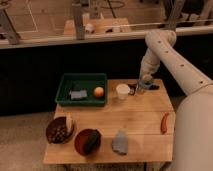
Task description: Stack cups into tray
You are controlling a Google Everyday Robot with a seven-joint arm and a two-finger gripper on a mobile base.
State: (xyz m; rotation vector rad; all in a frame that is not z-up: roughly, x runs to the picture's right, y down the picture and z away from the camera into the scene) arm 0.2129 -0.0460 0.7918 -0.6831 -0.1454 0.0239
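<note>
The gripper (144,86) hung over the far right of the wooden surface (140,117); whether its jaws were wide or closed could not be told. A small grey-blue cup (146,80) sat at the gripper. A wider white cup (122,91) stood just left. The dark green rectangular plastic tray (67,85) lay further left.

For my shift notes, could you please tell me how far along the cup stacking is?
Done: nothing clearly. The green tray holds only a grey item and an orange ball. In hand: the gripper is at the back right of the table, beside the white cup; whether it holds a cup is unclear. Left: getting the cups into the tray.
</note>
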